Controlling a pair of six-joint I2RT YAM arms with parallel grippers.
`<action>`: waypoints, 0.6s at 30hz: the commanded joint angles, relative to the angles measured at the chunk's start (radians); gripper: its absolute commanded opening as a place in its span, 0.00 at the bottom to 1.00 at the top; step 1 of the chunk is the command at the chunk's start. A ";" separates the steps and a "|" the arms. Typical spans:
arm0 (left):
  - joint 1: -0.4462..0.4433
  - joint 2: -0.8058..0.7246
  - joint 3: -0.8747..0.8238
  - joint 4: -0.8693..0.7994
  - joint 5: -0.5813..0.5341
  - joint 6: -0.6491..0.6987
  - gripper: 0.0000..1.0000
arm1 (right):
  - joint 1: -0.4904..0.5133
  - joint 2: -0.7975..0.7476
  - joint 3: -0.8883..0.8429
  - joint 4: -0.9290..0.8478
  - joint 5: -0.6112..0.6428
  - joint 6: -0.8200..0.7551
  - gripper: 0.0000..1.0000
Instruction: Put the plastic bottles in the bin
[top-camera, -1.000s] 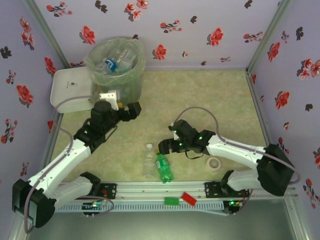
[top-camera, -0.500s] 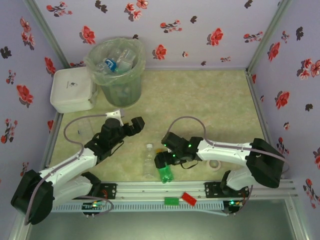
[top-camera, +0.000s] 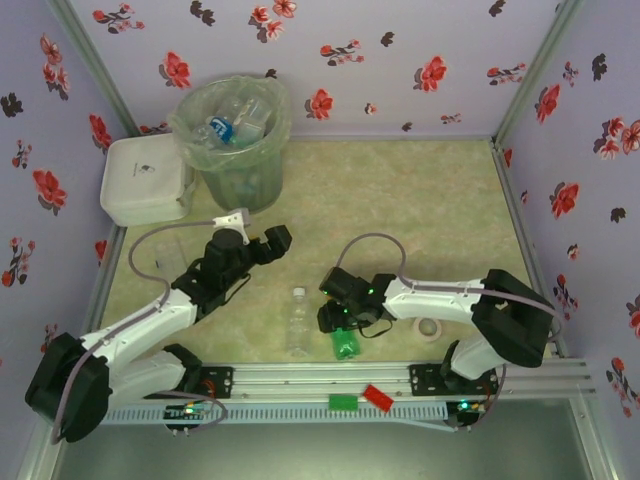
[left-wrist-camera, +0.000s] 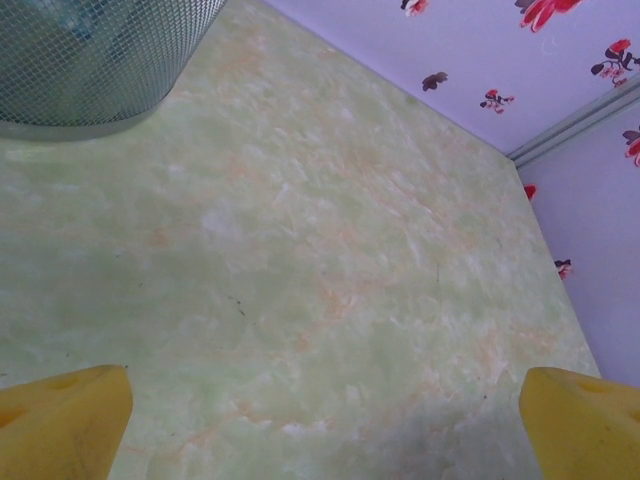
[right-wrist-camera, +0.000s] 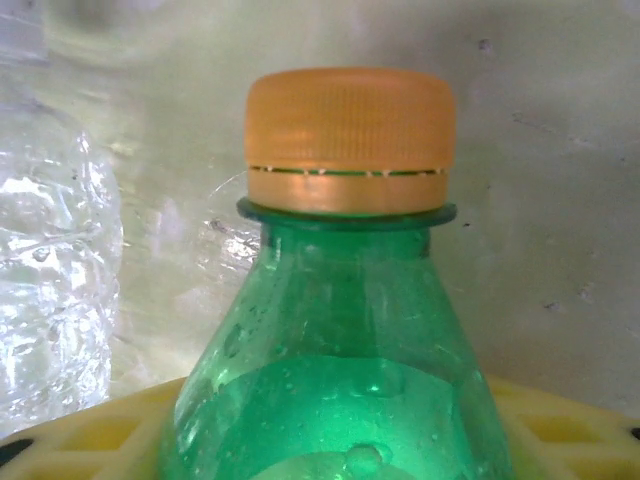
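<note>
Green bottle (top-camera: 346, 346) — upper part hidden under the right tool (top-camera: 336, 324); grip not discernible; body runs off the wrist view's bottom edge.
Clear bottle (right-wrist-camera: 50, 270) — blurred, cut by the left edge.
Bin (left-wrist-camera: 90, 60) — cut off at a corner; the bottles inside (top-camera: 232, 122) too jumbled to count.

Overhead feed on my end is evenly lit but soft and low-res, with just faint shadows under the arms on the pale green marbled counter (top-camera: 430, 200). Right wrist cam: the green plastic bottle with the orange cap (right-wrist-camera: 348, 300) glows backlit and sharp, the clear crinkled bottle (right-wrist-camera: 50, 280) beside it sparkles, background's mush. Left wrist cam's bright, yellow fingertips (left-wrist-camera: 60, 425) of the left gripper (left-wrist-camera: 322, 425) blurry in the corners.
</note>
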 joint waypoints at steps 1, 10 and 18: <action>-0.022 0.020 0.037 0.027 -0.020 0.024 1.00 | -0.030 -0.022 0.019 0.020 0.026 0.003 0.58; -0.097 0.052 0.071 0.050 -0.007 0.078 1.00 | -0.267 -0.137 0.056 0.168 -0.012 -0.004 0.55; -0.160 0.170 0.169 0.063 0.093 0.137 1.00 | -0.354 -0.057 0.186 0.395 -0.061 0.051 0.52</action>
